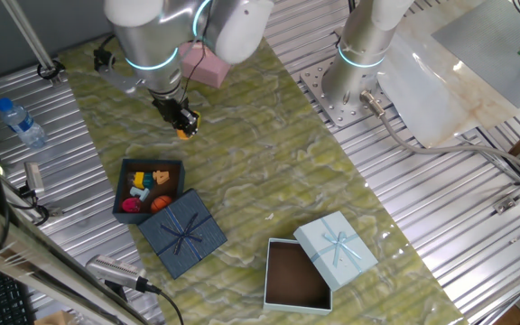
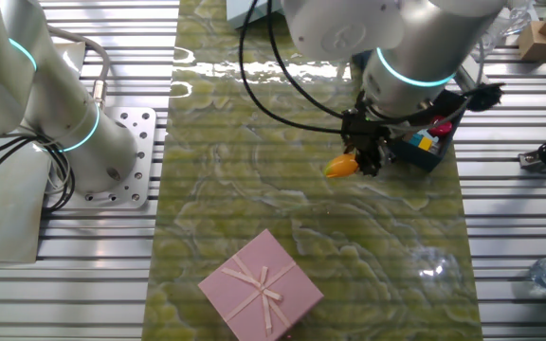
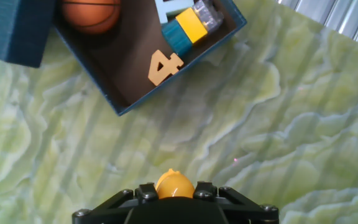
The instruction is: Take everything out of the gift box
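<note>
The navy gift box (image 1: pixel 123 192) stands open on the green mat, its ribboned navy lid (image 1: pixel 182 233) leaning at its front right corner. Inside lie an orange ball (image 1: pixel 160 203), a pink piece (image 1: pixel 131 205), a teal and yellow piece (image 1: pixel 139 190) and an orange number four (image 1: pixel 162 176). In the hand view the box (image 3: pixel 166 87) holds the ball (image 3: pixel 92 14), the four (image 3: pixel 165 66) and the teal and yellow piece (image 3: pixel 188 31). My gripper (image 1: pixel 185 124) is shut on a yellow-orange toy (image 3: pixel 174 185), held over the mat beyond the box; the toy also shows in the other fixed view (image 2: pixel 341 167).
A pink box (image 2: pixel 262 287) with a bow sits on the mat beyond my gripper. A light blue box (image 1: pixel 297 275) with brown inside and its lid (image 1: pixel 336 246) lies at the mat's near right. A water bottle (image 1: pixel 21 123) stands on the slatted table at left. A second arm's base (image 1: pixel 363 63) stands behind.
</note>
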You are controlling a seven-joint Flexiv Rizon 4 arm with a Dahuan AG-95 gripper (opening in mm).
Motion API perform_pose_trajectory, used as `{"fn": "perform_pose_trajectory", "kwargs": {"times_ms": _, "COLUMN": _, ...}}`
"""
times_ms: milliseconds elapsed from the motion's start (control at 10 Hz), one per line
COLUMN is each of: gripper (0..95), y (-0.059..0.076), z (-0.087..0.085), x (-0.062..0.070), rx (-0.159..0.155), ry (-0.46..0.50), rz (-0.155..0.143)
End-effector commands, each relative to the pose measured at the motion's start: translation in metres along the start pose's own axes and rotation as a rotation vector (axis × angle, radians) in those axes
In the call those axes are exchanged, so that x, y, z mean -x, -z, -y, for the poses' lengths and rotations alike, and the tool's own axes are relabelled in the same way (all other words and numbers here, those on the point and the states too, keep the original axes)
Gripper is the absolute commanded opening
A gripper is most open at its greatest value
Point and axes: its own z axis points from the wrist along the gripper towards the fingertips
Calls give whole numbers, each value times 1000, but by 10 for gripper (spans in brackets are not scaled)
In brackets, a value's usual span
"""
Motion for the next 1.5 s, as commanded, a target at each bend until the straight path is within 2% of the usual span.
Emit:
{"fn": "perform_pose_trajectory", "kwargs": {"times_ms": 100, "gripper": 0, "y": 0, "z": -1, "x": -5, "rx": -1, "ry": 3, "rz": 4}}
{"fn": "perform_pose_trajectory", "kwargs": {"times_ms": 400, "gripper": 0, "y": -3, "z": -1, "x": -8, "rx": -1, "ry": 13, "rz": 5}}
{"fn": "perform_pose_trajectory", "kwargs": {"times_ms": 500, "gripper": 190, "y": -4, "z": -1, "x": -8, "rx": -2, "ry": 35, "rz": 9}}
{"fn": "perform_pose_trajectory", "kwargs": {"times_ms": 1100, "gripper": 190, "y": -9, "z": 1, "x": -7, "rx": -9, "ry": 43, "rz": 5}}
{"fn": "perform_pose_trajectory", "kwargs": {"times_ms": 1200, "gripper": 380, "y": -10, "z": 1, "x": -7, "rx": -9, "ry": 45, "rz": 5}}
{"fn": "perform_pose_trajectory", "kwargs": {"times_ms": 1400, "gripper": 380, "y": -10, "z": 1, "x": -7, "rx": -14, "ry": 67, "rz": 3}}
{"fn": "perform_pose_trajectory", "kwargs": {"times_ms": 1500, "gripper": 570, "y": -10, "z": 1, "x": -7, "rx": -15, "ry": 77, "rz": 4}}
